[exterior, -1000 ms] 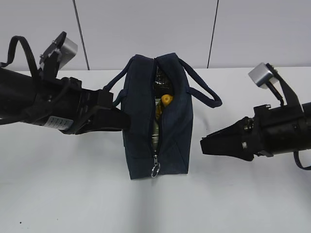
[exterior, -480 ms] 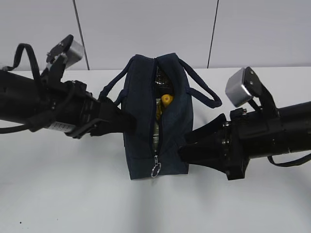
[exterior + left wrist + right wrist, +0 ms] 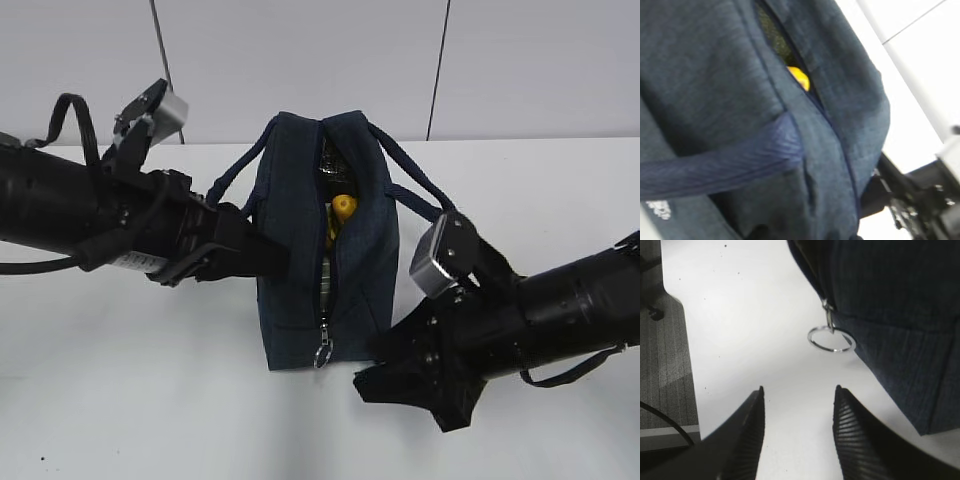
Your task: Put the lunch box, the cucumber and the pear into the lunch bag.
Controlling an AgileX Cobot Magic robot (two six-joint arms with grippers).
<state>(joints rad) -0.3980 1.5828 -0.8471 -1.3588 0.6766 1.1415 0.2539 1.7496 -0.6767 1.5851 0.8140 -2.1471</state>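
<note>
Table [image 3: 150,400], right end effector [image 3: 385,385] dropped beside lunch bag [image 3: 290,240]

You had a white table [image 3: 150,400] as the work surface, matte, with a few tiny dark specks near its front left edge. Behind it stood a pale grey-white wall [image 3: 300,60], split into panels by two thin dark seams [image 3: 164,70] running slightly off vertical. Light was even and soft, throwing only faint shadows on the tabletop. From the right wrist view you could see past the table's rounded corner to grey carpeted floor [image 3: 665,355], with a dark cable [image 3: 667,422] lying across it.
</note>
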